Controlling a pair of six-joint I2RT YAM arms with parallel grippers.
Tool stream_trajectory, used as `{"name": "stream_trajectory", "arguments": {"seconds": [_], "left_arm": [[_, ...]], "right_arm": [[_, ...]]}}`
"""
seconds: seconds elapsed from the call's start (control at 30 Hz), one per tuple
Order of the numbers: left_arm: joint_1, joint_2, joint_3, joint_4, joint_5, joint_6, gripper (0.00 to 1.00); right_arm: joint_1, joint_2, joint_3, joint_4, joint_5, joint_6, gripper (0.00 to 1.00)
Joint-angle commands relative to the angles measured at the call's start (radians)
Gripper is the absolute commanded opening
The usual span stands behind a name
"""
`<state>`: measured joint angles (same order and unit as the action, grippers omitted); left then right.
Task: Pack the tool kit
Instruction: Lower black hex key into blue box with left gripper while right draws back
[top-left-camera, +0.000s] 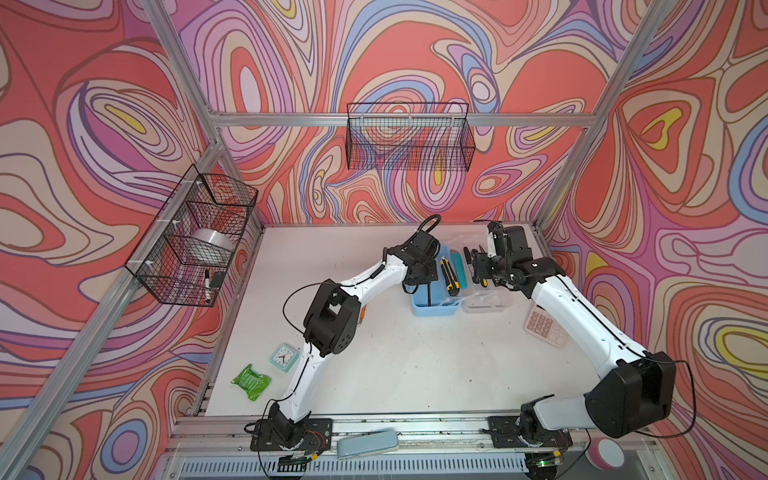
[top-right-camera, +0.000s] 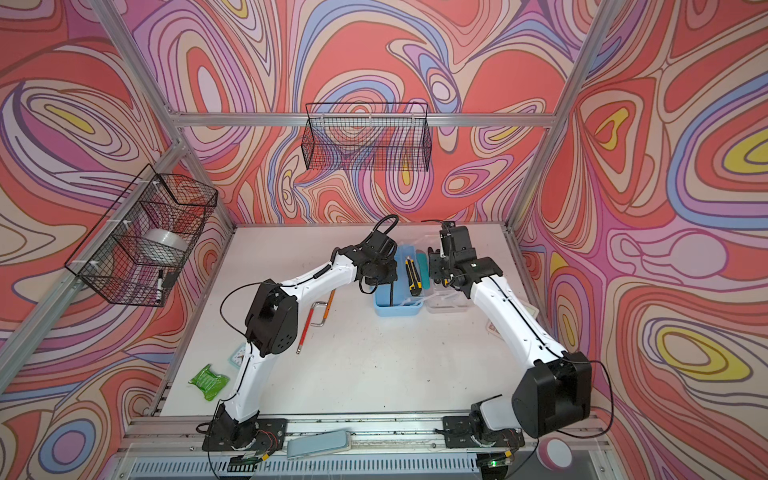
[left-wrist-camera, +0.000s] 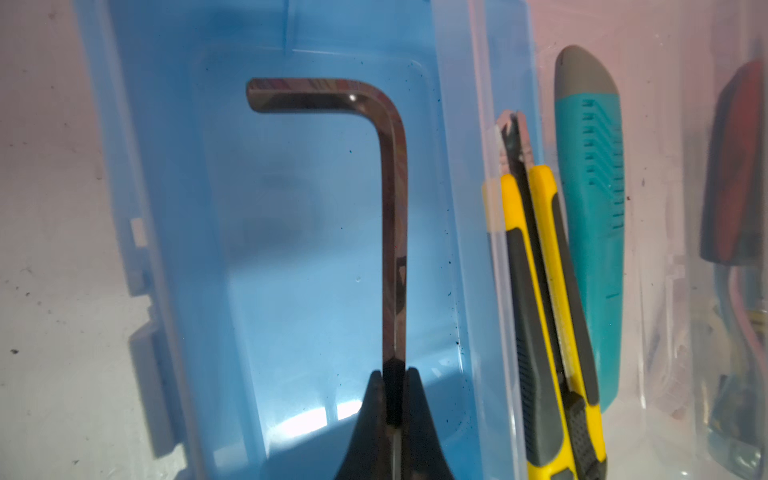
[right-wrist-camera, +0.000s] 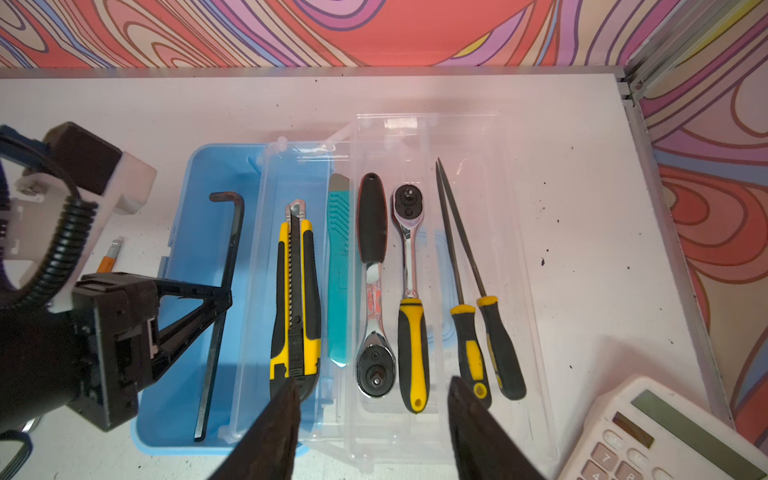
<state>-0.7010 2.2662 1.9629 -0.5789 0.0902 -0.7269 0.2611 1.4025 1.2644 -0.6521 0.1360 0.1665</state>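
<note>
Tool kit's blue case (left-wrist-camera: 291, 249) lies beneath the hex key (left-wrist-camera: 394, 232) grasped by the left hand (left-wrist-camera: 394, 376); right hand (right-wrist-camera: 372, 382) hovers released.

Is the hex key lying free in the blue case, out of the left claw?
No, the left claw is shut on the long shank of the hex key over the blue case.

We see the left gripper (top-left-camera: 423, 277) over the light blue case (top-left-camera: 435, 311), with a dark hex key (top-left-camera: 428, 297) showing below it inside. Beside it lie a yellow-black utility knife (top-left-camera: 449, 276) and a teal utility knife (top-left-camera: 458, 269). The right gripper (top-left-camera: 482, 268) hangs above the clear lid (top-left-camera: 486, 303), near the pink calculator (top-left-camera: 540, 326).
</note>
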Motion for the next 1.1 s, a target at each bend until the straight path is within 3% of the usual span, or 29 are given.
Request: {"name": "stream_trajectory", "arguments": {"seconds": [0.0,0.67,0.87,1.07], "left_arm": [[0.012,0.019,0.026,0.013,-0.002,-0.013,0.0],[0.012,0.064,0.045,0.012,0.041,-0.023,0.03],[0.014,0.048,0.052,-0.003,0.046,-0.027,0.18],[0.017,-0.005,0.053,-0.024,0.055,-0.032,0.46]], "right_arm": [[-0.008,-0.025,-0.02,-0.019,0.018,0.006,0.58],[-0.008,-0.107,-0.098,-0.004,-0.079,-0.012,0.6],[-0.008,-0.138,-0.12,0.005,-0.092,0.002,0.62],[-0.008,-0.148,-0.111,-0.018,-0.084,0.004,0.62]]}}
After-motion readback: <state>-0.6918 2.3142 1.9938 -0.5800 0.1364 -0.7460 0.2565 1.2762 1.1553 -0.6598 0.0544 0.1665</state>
